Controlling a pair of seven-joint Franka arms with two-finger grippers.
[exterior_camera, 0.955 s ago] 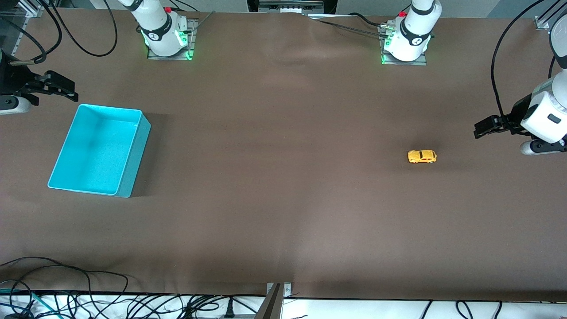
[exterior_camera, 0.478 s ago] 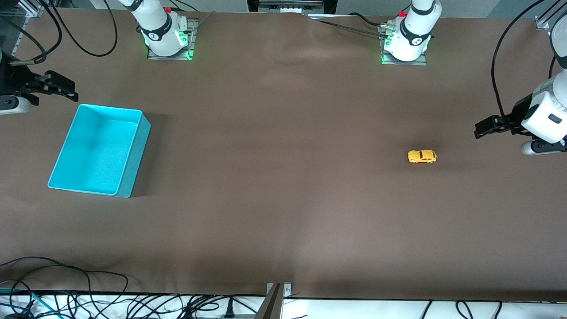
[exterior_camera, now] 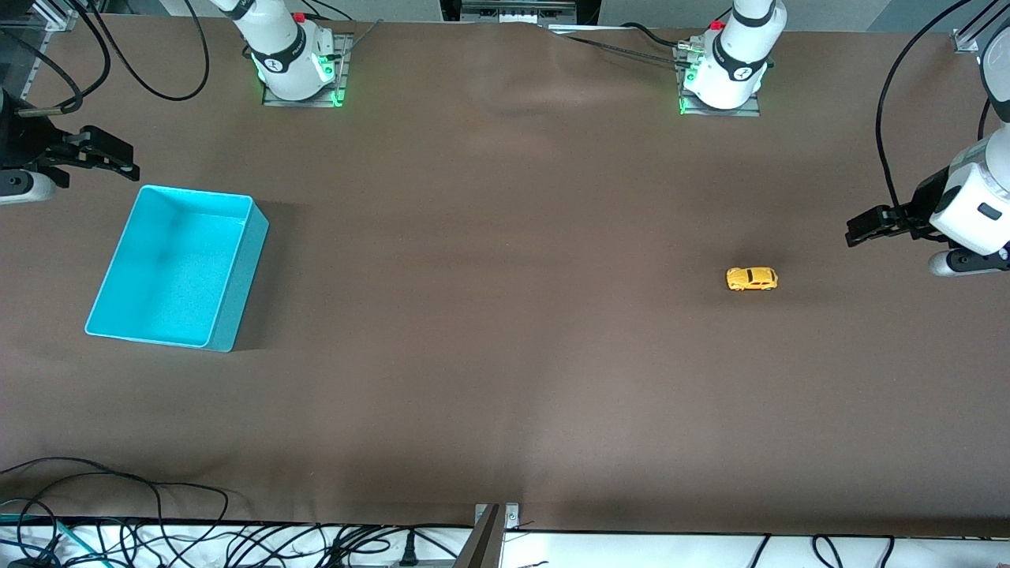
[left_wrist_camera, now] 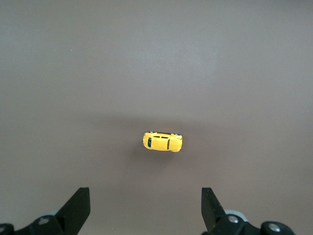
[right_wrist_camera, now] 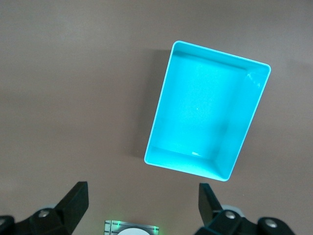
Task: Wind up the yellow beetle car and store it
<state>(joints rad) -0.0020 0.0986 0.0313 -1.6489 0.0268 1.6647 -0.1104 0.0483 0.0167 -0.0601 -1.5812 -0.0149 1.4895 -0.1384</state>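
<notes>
The yellow beetle car stands on its wheels on the brown table toward the left arm's end. My left gripper hangs open above the table near that end, beside the car and apart from it. In the left wrist view the car lies out ahead of the open left gripper, with nothing between the fingers. The turquoise bin sits empty toward the right arm's end. Just off one of its corners, my right gripper hovers open. The right wrist view shows the bin ahead of the empty right gripper.
The two arm bases stand with green lights along the table edge farthest from the front camera. Cables lie along the nearest edge. A wide stretch of brown tabletop separates the car from the bin.
</notes>
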